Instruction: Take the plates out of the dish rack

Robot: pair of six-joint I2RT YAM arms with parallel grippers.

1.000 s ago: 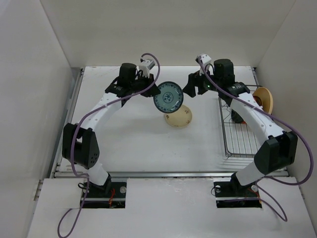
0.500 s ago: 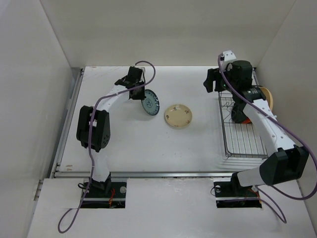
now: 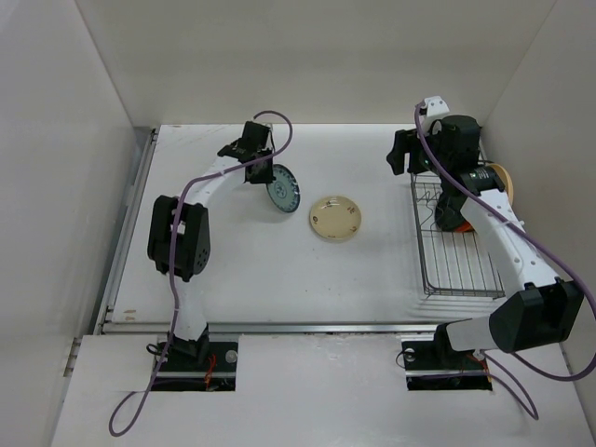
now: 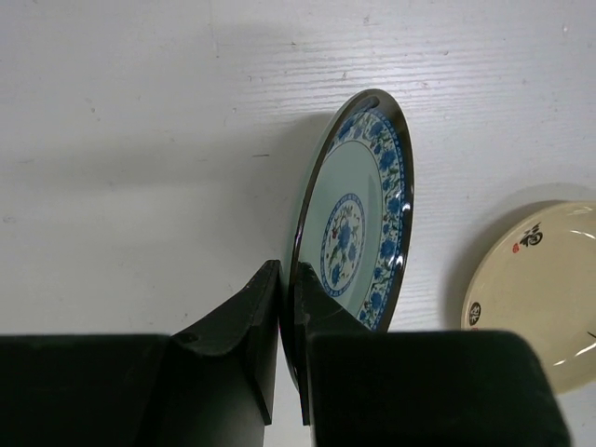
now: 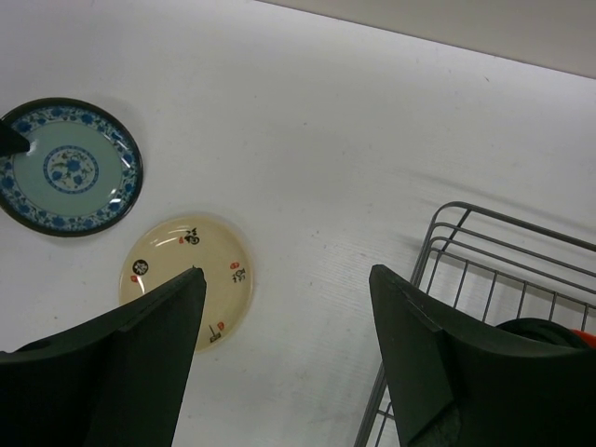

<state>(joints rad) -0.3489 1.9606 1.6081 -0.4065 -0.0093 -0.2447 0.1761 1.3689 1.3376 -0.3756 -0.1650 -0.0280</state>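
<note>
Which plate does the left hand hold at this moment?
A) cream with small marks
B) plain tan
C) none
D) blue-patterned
D: the left hand is shut on the rim of the blue-patterned plate, held on edge, while the cream plate lies flat beside it.

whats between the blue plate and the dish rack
Only the cream plate, lying flat, nearer the blue plate than the rack; the top view shows nothing else there.

Just a plain white counter (image 3: 279, 275), cream plate (image 3: 336, 218) lying flat near the middle, wire dish rack (image 3: 454, 270) parked along the right side.
</note>
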